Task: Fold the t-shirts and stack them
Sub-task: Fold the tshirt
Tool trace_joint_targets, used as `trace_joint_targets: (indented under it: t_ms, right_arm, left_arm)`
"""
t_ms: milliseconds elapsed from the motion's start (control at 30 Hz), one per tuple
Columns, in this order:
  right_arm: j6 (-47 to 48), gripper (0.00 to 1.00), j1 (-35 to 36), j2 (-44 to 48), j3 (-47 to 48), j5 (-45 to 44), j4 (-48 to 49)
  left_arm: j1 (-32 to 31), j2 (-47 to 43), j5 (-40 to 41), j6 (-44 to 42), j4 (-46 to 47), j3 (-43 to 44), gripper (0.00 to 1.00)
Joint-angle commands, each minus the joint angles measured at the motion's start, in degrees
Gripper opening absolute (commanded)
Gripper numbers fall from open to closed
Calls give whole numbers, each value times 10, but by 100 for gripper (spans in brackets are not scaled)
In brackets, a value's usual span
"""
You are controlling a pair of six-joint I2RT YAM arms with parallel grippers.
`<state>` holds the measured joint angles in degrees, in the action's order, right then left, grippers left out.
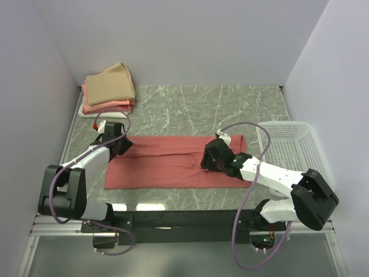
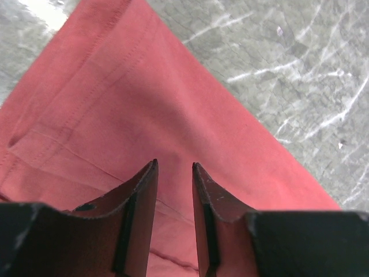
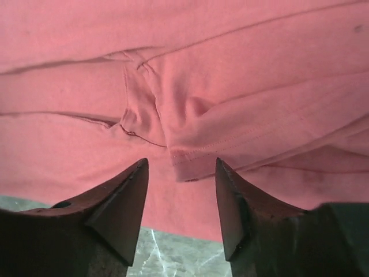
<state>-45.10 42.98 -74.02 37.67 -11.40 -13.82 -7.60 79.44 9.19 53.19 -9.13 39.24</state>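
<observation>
Now my right gripper [image 3: 181,173] stands wide above the red shirt [image 1: 167,164] lying mid-frame; my left gripper [image 2: 174,173] is narrowly parted, empty. Loose, the bunched sleeve [image 3: 190,135] could unfold or snag as I lift.

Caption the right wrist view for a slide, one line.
Open right gripper poised over a bunched fold of the salmon-red t-shirt, marble table at the bottom edge.

Base rail [image 1: 190,219]: long black bar carrying both arms.
Left arm [image 1: 92,156]: white link between chunky black joints, above the rail's left end.
Right arm [image 1: 271,176]: same white-and-black build, above the rail's right end.
Cables [image 1: 245,202]: purplish-grey, looping up from the rail.
Left gripper [image 2: 174,163]: black wedge fingers, scuffed.
Right gripper [image 3: 181,160]: black, tapering to points.
</observation>
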Motion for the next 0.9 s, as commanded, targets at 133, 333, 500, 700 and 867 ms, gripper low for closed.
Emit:
trace_joint_targets:
  t_ms: [133, 333, 500, 700, 867]
  right_arm:
    - [58, 58, -81, 49, 80, -57, -74]
    - [96, 58, -199, 49, 83, -45, -102]
    - [111, 58, -269, 45, 50, 16, -76]
    - [121, 58, -320, 13, 50, 94, -55]
    - [125, 57, -343, -3, 49, 112, -44]
  left_arm:
    - [-29, -11, -52, -54, 32, 29, 41]
    - [-129, -9, -116, -112, 21, 68, 45]
    - [-263, 12, -94, -122, 22, 109, 53]
    - [-428, 124, -54, -145, 13, 199, 56]
    - [-484, 200, -15, -145, -24, 268, 54]
